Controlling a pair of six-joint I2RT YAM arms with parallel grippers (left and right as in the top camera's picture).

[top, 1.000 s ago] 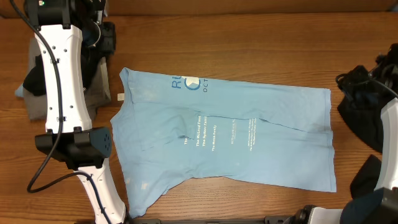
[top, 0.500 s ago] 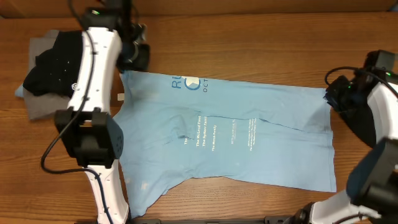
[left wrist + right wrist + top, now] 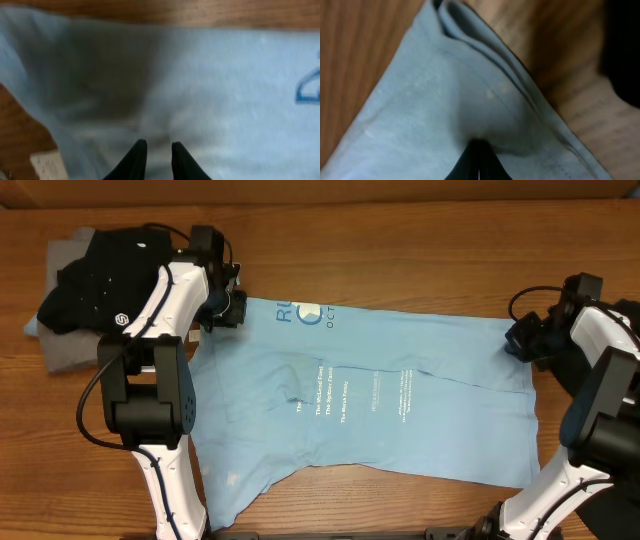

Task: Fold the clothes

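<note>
The light blue T-shirt (image 3: 380,395) with white lettering lies spread flat across the middle of the table. My left gripper (image 3: 228,307) is at its far left corner. In the left wrist view the gripper (image 3: 157,146) is open by a narrow gap, its tips just above the blue cloth (image 3: 225,90). At the far right corner, my right gripper (image 3: 522,340) is shut. The right wrist view shows its fingers (image 3: 479,145) closed together, with the T-shirt's cloth (image 3: 420,110) puckered at the tips. Black shirts (image 3: 100,270) lie piled on a grey one (image 3: 60,352) at the far left.
A small white tag (image 3: 194,335) lies beside the T-shirt's left edge. Another black garment (image 3: 560,375) lies at the right edge, partly behind my right arm. Bare wooden table (image 3: 400,250) runs along the far side.
Both arms swung in from the sides to the T-shirt's far corners. The left jaws narrowed. The right jaws closed on the cloth corner.
</note>
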